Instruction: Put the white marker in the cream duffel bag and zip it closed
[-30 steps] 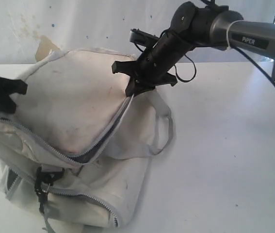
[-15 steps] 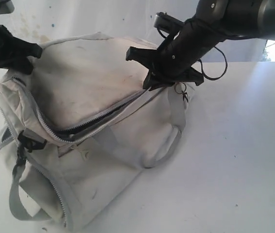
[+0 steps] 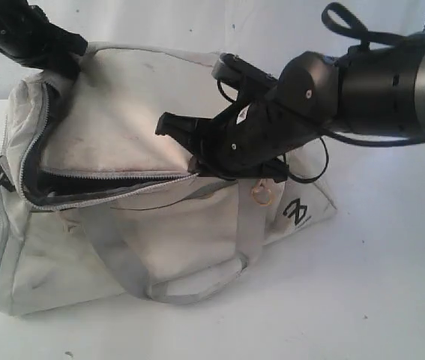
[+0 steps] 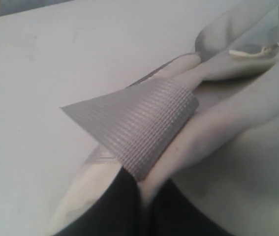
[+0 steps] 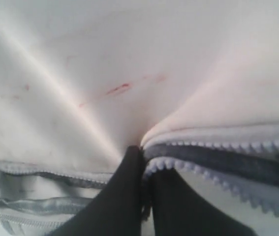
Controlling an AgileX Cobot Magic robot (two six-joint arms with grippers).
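We log right gripper pinched together on the zipper of the cream duffel bag, left gripper clamped on a fold of the bag's cloth, white marker not visible (perhaps inside); risk: slack bag cloth jams the zipper, or the pinch slips off.

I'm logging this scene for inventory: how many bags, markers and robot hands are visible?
cream duffel bag: 1
white marker: 0 in view
hands: 2 (left hand, right hand)
Total: 3
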